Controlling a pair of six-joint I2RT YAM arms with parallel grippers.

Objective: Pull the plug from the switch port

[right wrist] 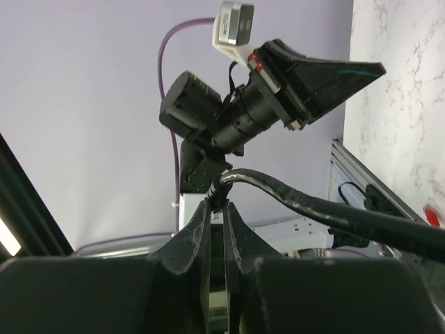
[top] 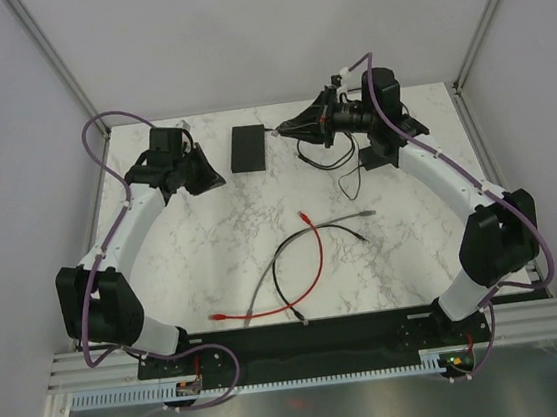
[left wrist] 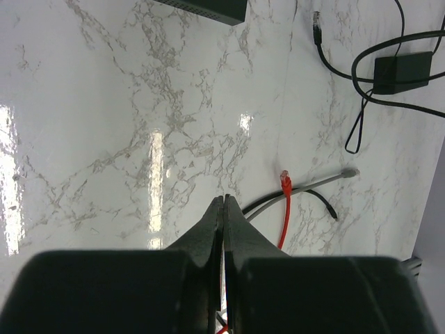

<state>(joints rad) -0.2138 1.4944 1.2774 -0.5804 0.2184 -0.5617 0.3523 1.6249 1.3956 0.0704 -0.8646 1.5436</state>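
Observation:
The switch (top: 248, 147) is a flat black box at the back middle of the table; its near edge shows in the left wrist view (left wrist: 208, 8). My right gripper (top: 282, 127) hovers just right of it, pointing left. In the right wrist view it (right wrist: 222, 203) is shut on the plug end of a thick black cable (right wrist: 334, 212), whose boot sticks out at the tips. The plug's tip is hidden and no switch shows there. My left gripper (top: 217, 182) is shut and empty, left of the switch, above bare marble (left wrist: 224, 198).
A small black power adapter (top: 373, 157) with thin cords lies right of the switch, also in the left wrist view (left wrist: 403, 71). Loose red (top: 316, 254), grey (top: 345, 219) and black (top: 279, 279) cables lie mid-table. A black cable end (left wrist: 317, 17) shows right of the switch.

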